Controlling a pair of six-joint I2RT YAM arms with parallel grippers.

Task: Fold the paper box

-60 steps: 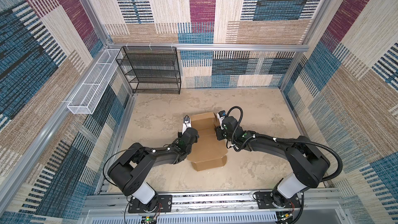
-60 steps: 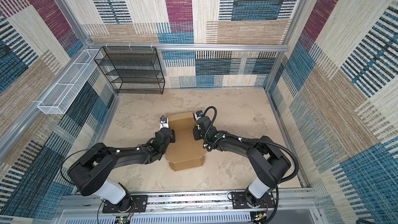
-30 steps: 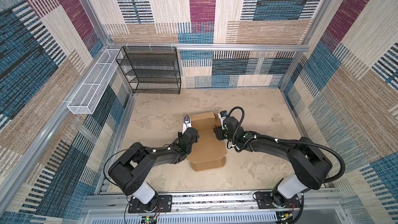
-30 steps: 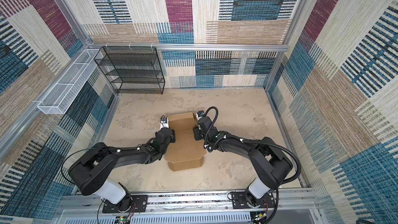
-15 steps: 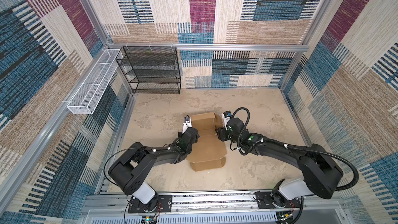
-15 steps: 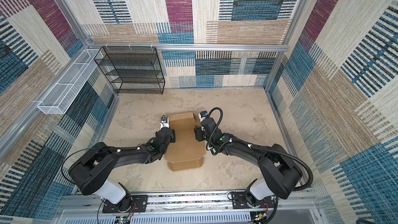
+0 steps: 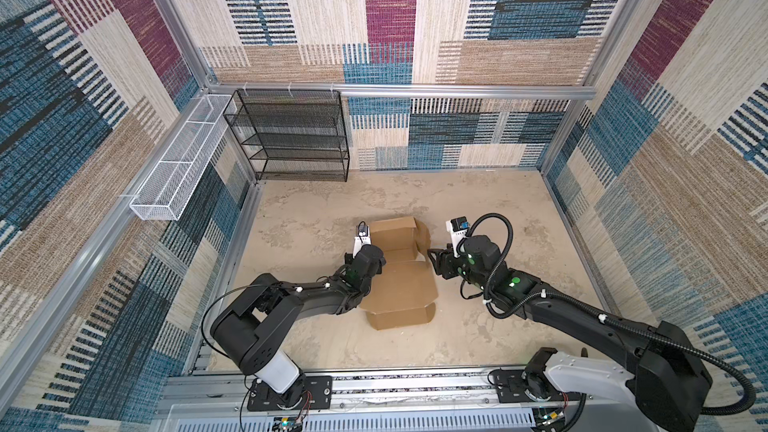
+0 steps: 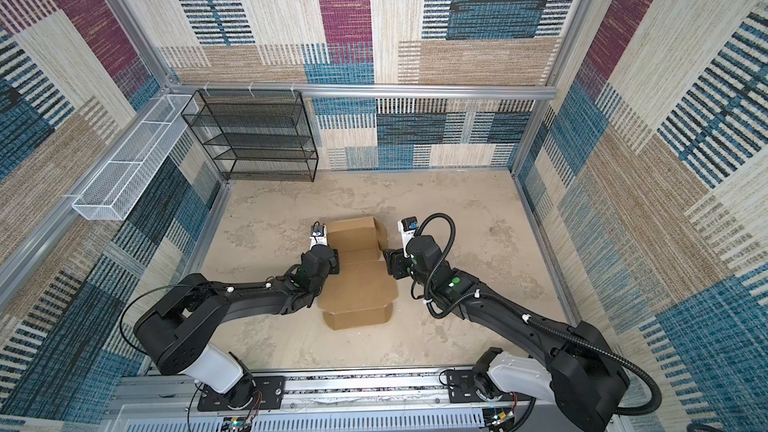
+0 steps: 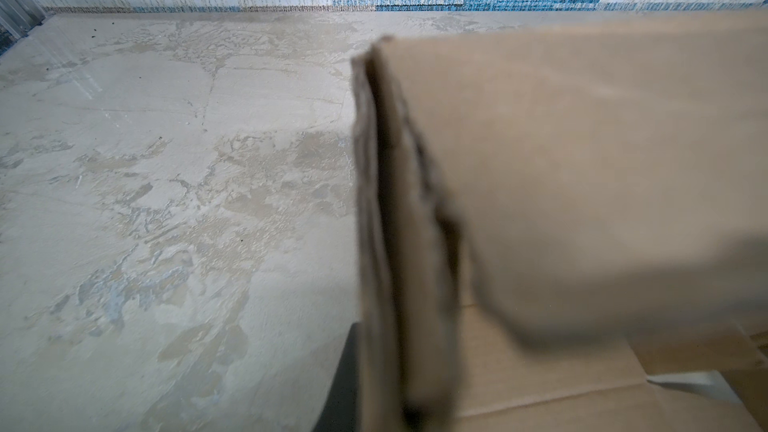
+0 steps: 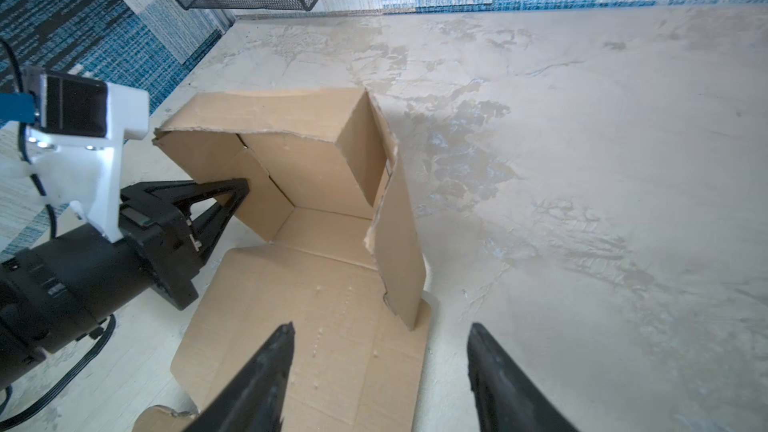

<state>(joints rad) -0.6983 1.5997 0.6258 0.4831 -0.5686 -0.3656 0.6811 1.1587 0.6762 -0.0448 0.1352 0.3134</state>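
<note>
Left gripper (image 10: 239,189), centre-left, pinches one wall of the brown corrugated cardboard box (image 10: 316,284); right gripper (image 10: 380,328), just right of the box, gapes empty.

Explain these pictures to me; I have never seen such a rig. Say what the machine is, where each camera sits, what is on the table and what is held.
It is a robot: a left arm and a right arm, each ending in a two-finger gripper. Two pictures look down from overhead, nearly alike; two come from cameras on the wrists. On the table lies a brown cardboard box, half folded. The left gripper is shut on its left wall. The right gripper is open by the right flap, holding nothing.
</note>
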